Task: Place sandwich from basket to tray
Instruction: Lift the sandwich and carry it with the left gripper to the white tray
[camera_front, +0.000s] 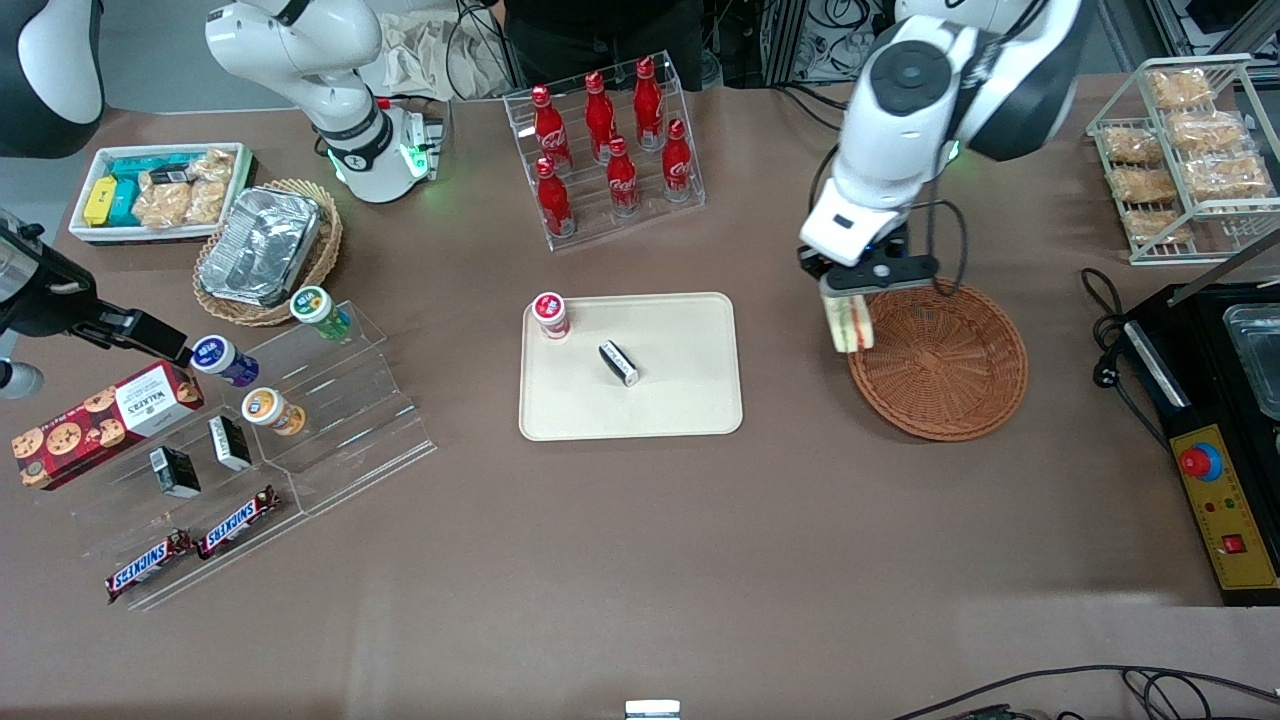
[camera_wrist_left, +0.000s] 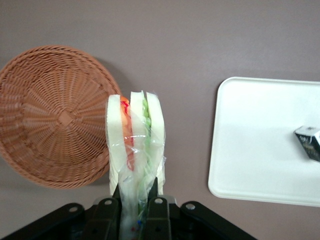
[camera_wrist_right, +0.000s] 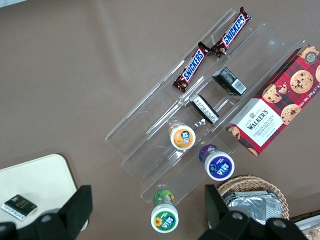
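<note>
Gripping the sandwich (camera_wrist_left: 135, 131), the pincer (camera_wrist_left: 138, 202) hangs by the basket (camera_wrist_left: 52, 117); no writing shows.

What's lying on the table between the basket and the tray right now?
Only bare table between the basket and tray; the wrist view shows the gripper holding the sandwich above it.

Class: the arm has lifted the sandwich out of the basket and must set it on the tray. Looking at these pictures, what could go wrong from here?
1. The gripper pinches the wrapped sandwich only at one narrow end, on loose film; it could slip out or sag on the way.
2. The tray already carries a red-capped cup and a small dark packet; a careless approach might knock them.
3. The sandwich hangs over the rim of the basket, so a low sideways move could catch it.
</note>
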